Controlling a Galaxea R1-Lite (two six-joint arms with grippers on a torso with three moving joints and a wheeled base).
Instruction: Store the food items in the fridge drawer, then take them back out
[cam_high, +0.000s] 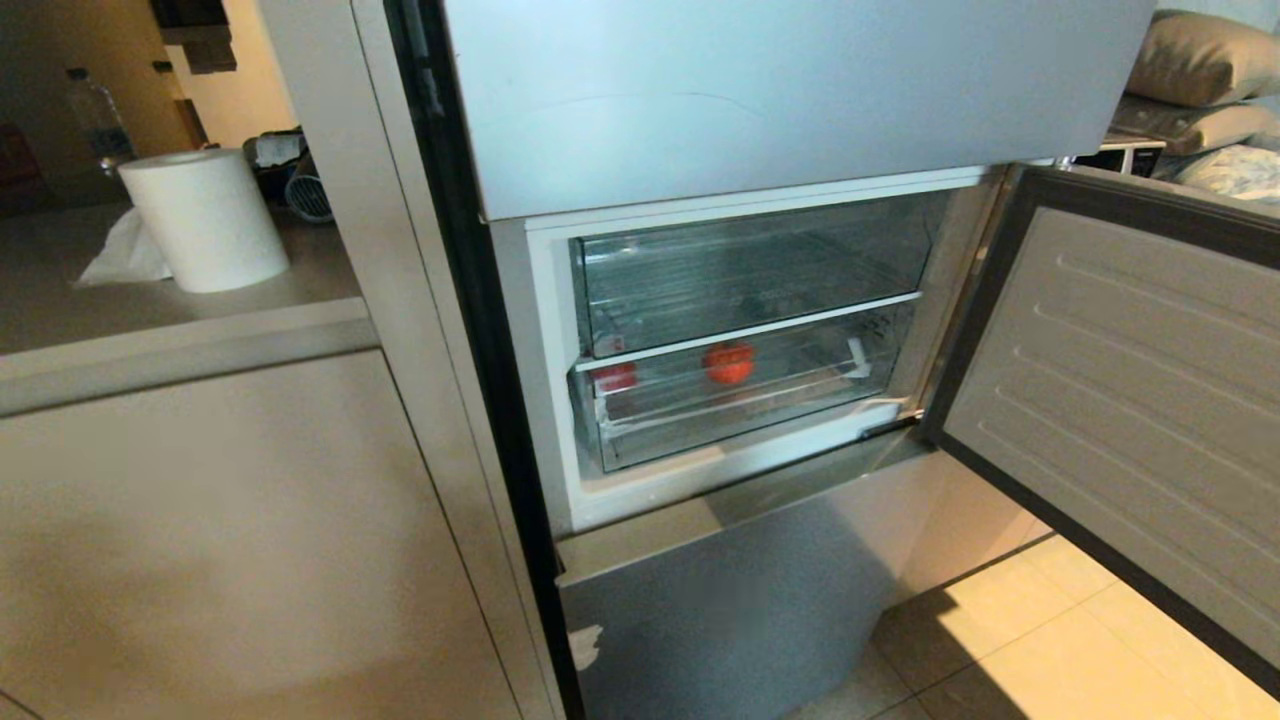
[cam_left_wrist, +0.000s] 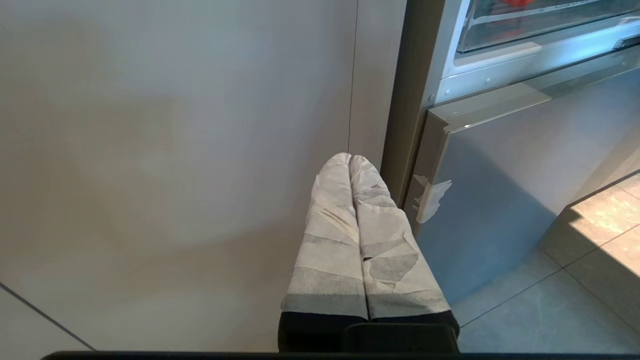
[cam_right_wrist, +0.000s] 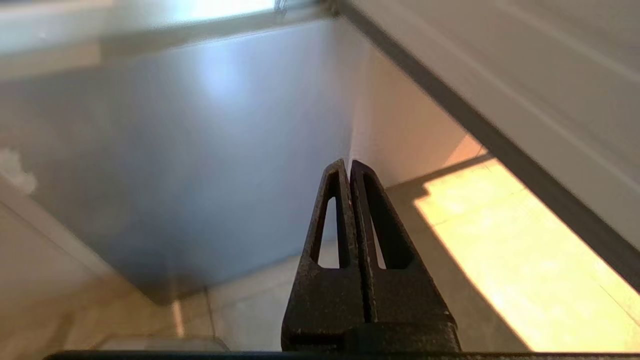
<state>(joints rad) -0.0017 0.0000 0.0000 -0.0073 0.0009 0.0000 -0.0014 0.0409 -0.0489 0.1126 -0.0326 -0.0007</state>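
Note:
The fridge drawer is the lower, shallow clear one with a white top edge, pushed into the open compartment. Two food items lie inside it: an orange-red piece near the middle and a red piece at its left end. The left wrist view catches the drawer and a bit of red food high up. My left gripper, its fingers wrapped in white tape, is shut and empty, low beside the fridge's lower door. My right gripper, black, is shut and empty, low before that door. Neither shows in the head view.
The compartment's door stands swung open to the right. A taller clear drawer sits above the shallow one. The silver lower door is closed. A paper towel roll stands on the counter at left. Sunlit tiled floor lies below right.

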